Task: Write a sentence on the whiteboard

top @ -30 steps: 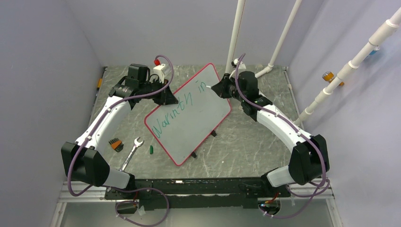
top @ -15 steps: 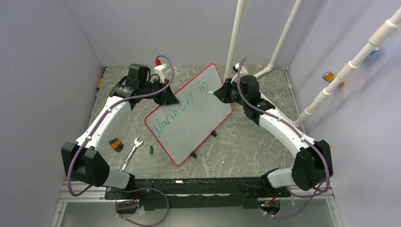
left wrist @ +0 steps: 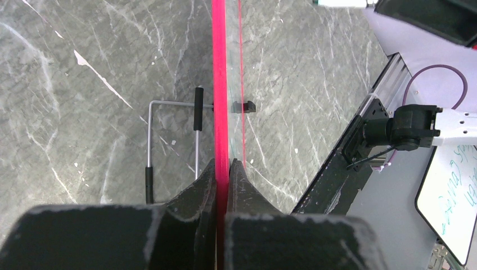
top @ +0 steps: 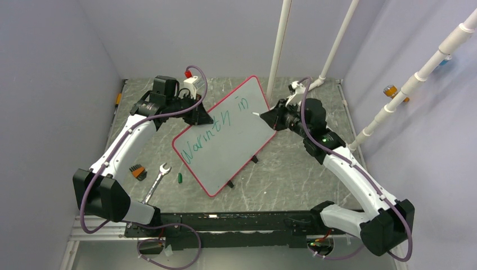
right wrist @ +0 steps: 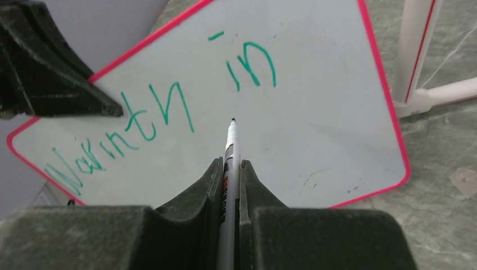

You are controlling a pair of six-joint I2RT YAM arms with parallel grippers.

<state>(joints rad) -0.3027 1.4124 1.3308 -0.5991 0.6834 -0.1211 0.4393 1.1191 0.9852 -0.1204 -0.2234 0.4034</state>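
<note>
My left gripper (left wrist: 223, 169) clamps the red rim of the whiteboard (top: 225, 146), steadying it tilted on the table (top: 292, 174) for writing. My right gripper (right wrist: 229, 169) clenches the marker (right wrist: 231, 140), its tip aimed below the sentence (top: 209, 134), ready for a second line.

White whiteboard (top: 228, 149), red rim (left wrist: 221, 84) (green lettering (top: 212, 130)); grey marbled table (top: 292, 174).

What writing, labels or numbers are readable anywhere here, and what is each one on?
"Warmth": green handwriting on the whiteboard, first letter rough.
"in": same green hand, right after it.
Print on the marker barrel: too blurred to read.
Green scribble on a white panel at the left wrist view's edge: too small to read.
</note>
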